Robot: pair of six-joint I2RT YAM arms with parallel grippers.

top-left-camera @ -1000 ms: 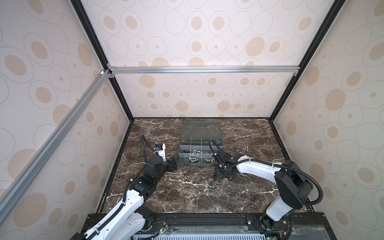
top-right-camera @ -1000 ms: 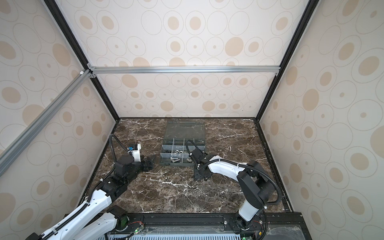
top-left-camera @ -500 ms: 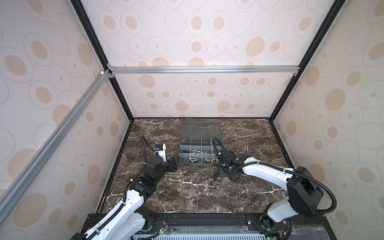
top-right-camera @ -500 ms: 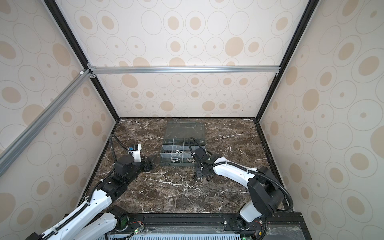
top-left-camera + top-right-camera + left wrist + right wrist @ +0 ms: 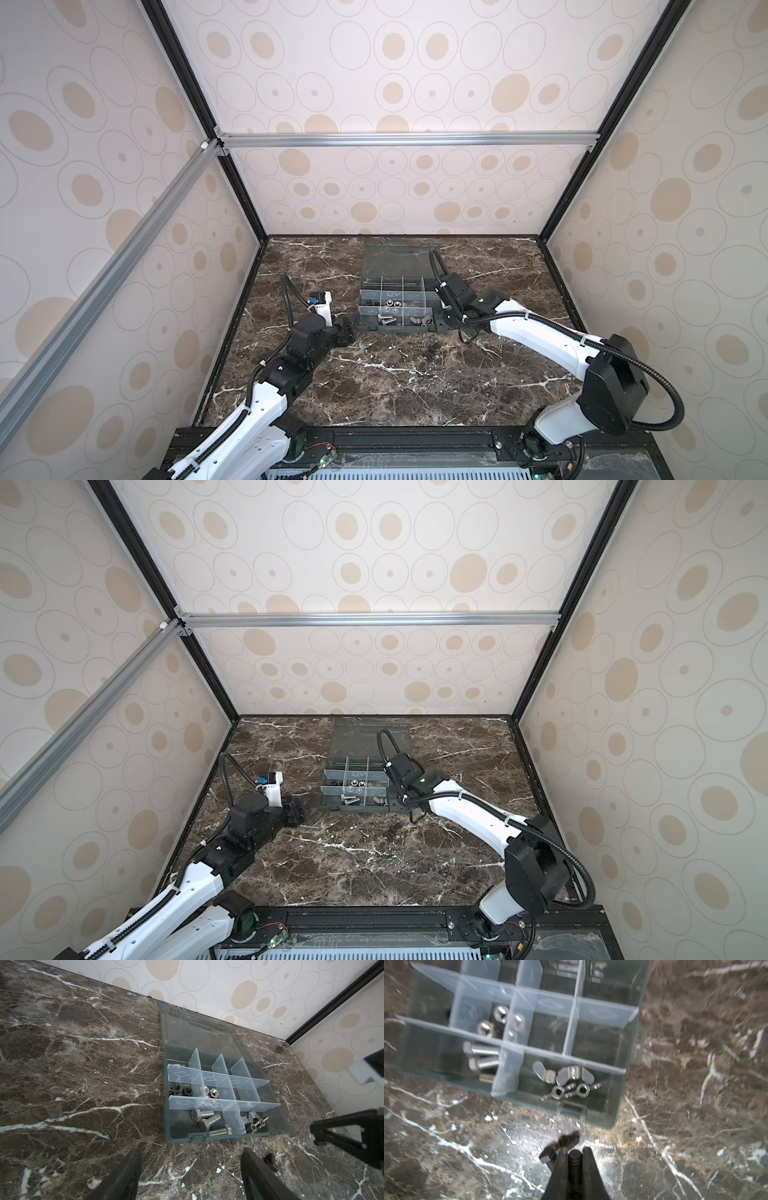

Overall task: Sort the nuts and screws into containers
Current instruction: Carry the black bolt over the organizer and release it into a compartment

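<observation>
Soft, even light; three crisp views, one smeared.
In both top views the pale walls (image 5: 415, 62) are bright and evenly lit, and the dark marble table (image 5: 415, 395) carries only faint, soft shadows beneath the arms. The left wrist view is sharp, with a milky sheen on the box's (image 5: 207, 1138) clear dividers (image 5: 207, 1103). The right wrist view is motion-blurred across box and marble, with white glare by the box's front edge; only the dark screw (image 5: 574, 1165) pinched in the right gripper (image 5: 574, 1150) is sharp.

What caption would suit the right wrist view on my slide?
Right gripper shut on a dark screw, near the divided box holding silver screws and nuts.
</observation>
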